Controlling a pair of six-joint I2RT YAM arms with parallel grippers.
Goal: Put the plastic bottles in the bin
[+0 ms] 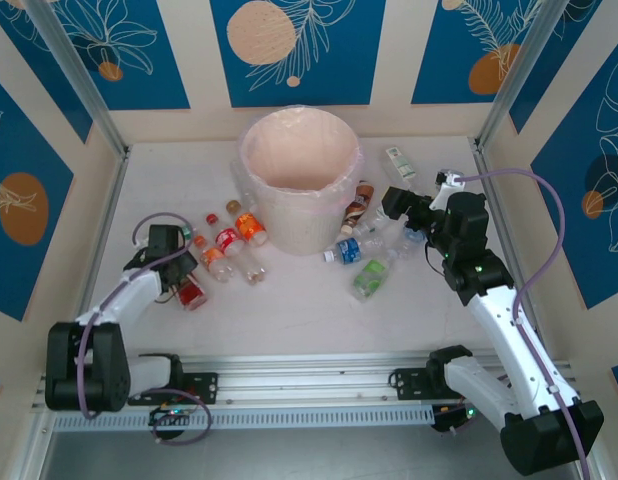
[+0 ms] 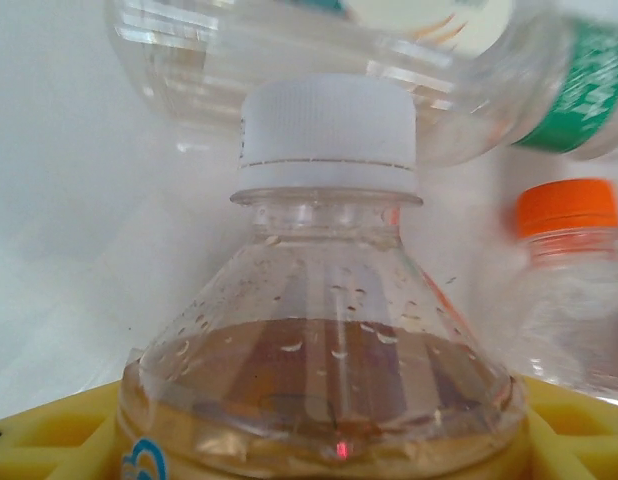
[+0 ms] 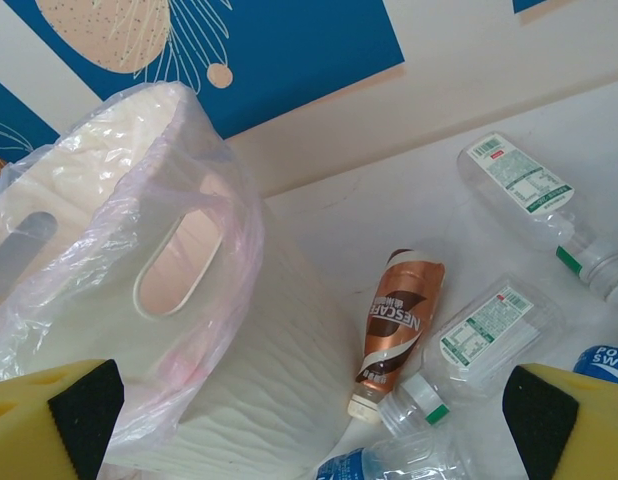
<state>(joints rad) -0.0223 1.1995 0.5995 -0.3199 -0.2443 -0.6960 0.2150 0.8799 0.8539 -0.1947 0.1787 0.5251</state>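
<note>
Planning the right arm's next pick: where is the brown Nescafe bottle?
The brown Nescafe bottle lies flat just right of the bin; in the right wrist view a clear green-labelled bottle lies at its right.

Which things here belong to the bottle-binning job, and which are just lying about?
Job: bin; bottles left of it; bottles right of it; white-capped bottle in the left wrist view.
Not the job: purple cable; rail; wall panels.

Plastic-lined cream bin [image 3: 274,400] at left, brown Nescafe bottle [image 3: 401,315] and clear bottles [image 3: 486,335] just beside, right claw [image 3: 314,415] agape.
</note>
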